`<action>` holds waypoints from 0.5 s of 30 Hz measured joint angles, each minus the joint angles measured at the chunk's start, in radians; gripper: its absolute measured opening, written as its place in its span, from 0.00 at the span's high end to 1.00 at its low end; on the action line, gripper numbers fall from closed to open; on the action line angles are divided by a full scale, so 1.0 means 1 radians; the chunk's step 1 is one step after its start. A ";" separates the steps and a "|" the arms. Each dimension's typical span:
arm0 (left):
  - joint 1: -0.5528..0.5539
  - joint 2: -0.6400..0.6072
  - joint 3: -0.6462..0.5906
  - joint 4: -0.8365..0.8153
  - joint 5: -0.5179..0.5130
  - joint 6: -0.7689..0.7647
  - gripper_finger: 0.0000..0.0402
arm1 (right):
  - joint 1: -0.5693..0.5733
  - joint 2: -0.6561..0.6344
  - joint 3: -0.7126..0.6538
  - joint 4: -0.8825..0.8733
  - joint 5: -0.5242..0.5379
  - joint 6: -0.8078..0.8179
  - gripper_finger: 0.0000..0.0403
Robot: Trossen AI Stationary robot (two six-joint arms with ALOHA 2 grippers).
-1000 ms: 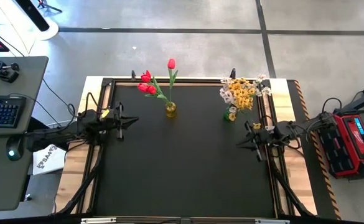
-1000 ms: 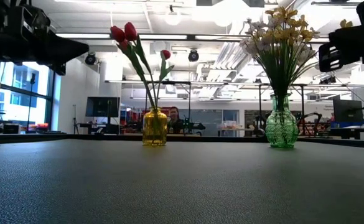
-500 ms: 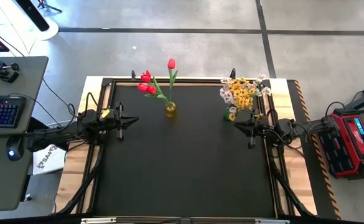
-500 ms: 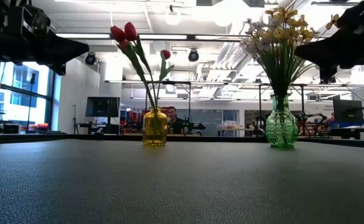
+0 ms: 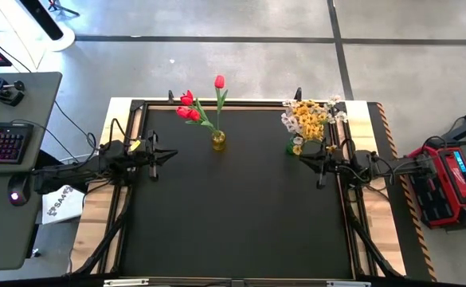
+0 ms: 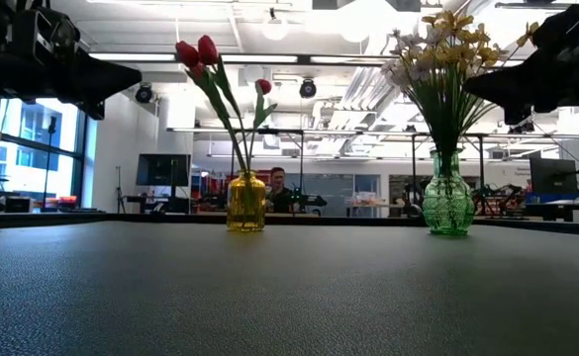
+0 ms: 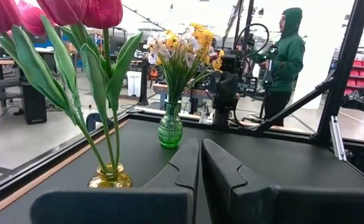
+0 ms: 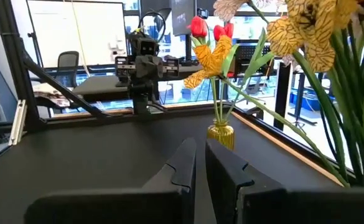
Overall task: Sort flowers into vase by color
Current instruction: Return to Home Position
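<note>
Red tulips stand with their stems in a yellow glass vase at the far middle of the black table. Mixed white and yellow blossom sprays stand in a green glass vase at the far right. My left gripper is shut and empty at the left, clear of the table. My right gripper is shut and empty, hovering just near of the green vase. The wrist views show the fingers of the left gripper and of the right gripper closed together.
The table has a raised black frame and wooden side strips. A desk with a keyboard stands to the left, a red device to the right. A person in a green hoodie stands in the room beyond the table.
My right gripper has gone toward the table's far edge and a little toward the green vase, moving left in the low view. It stays shut and empty. The flowers and vases have not moved.
</note>
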 joint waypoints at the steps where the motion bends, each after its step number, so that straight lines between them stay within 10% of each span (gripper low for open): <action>1: 0.000 0.000 0.000 0.000 0.000 0.000 0.98 | 0.000 0.000 0.000 -0.002 0.000 0.000 0.95; 15: -0.045 -0.031 0.002 -0.004 -0.005 0.000 0.98 | 0.010 -0.008 0.000 -0.012 -0.001 0.000 0.95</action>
